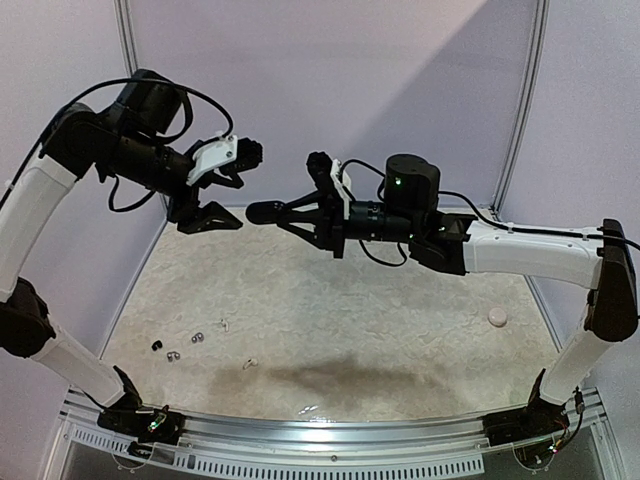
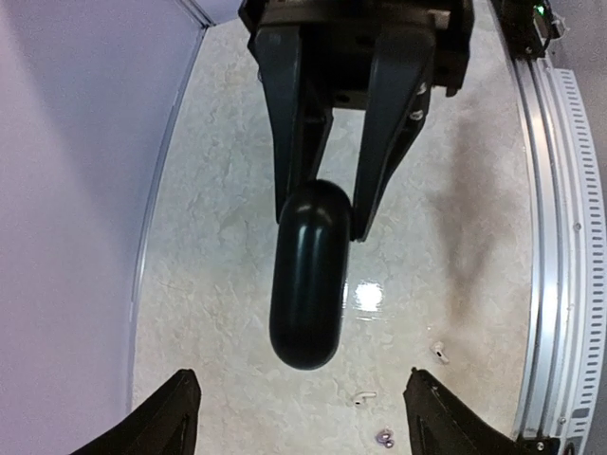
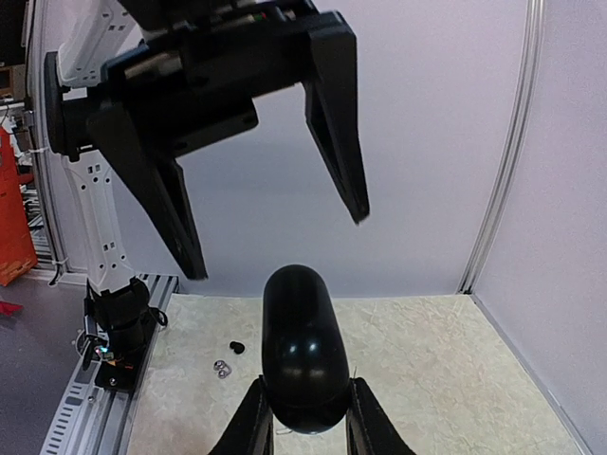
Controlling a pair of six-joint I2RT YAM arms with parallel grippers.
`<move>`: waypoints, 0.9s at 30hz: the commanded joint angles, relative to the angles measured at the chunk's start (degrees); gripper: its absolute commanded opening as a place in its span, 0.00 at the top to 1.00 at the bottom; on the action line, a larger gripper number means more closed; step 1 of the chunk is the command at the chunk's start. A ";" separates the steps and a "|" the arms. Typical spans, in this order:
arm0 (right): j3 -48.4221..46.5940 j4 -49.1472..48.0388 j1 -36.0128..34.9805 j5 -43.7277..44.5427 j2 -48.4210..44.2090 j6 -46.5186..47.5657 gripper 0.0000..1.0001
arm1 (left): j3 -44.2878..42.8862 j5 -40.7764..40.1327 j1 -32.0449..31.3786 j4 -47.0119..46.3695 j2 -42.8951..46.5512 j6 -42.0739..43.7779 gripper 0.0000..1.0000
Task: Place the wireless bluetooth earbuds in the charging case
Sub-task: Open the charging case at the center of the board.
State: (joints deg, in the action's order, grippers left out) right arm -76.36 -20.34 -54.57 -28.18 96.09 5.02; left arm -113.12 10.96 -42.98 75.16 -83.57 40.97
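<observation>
The earbuds (image 1: 172, 354) lie scattered on the table (image 1: 400, 330), well below the left gripper (image 1: 248, 187), whose jaws stand wide and empty, facing the free end of the black charging case (image 1: 262, 212). The right gripper (image 1: 292, 212) clamps the case's other end, holding it aloft. The case looks closed, so the left jaws should straddle the free end squarely before closing.

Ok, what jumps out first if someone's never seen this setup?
A glossy black capsule-shaped charging case is held in mid-air by the right gripper, pointing at the wide-open left gripper just opposite. On the table, at its near-left, a few tiny earbuds lie scattered.
</observation>
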 commanded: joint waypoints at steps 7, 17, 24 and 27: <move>0.15 -0.97 0.06 -2.19 -1.01 -0.95 1.00 | 3.66 8.77 2.10 -2.54 -1.82 1.80 0.10; -2.04 1.62 -0.52 -2.03 -0.82 2.05 1.00 | -4.44 10.80 1.48 -0.28 -6.95 1.43 0.45; -2.82 1.80 -0.62 -4.42 -0.82 1.23 1.00 | -3.02 6.50 1.42 -2.28 -6.87 0.95 0.47; -2.53 2.12 -0.76 -5.58 -1.16 1.85 1.00 | -3.37 4.14 1.49 -3.98 -7.02 -0.15 0.47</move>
State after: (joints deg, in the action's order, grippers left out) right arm -77.41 -18.61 -54.74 -29.82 96.09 6.46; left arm -116.31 19.44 -41.17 73.25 -90.13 41.95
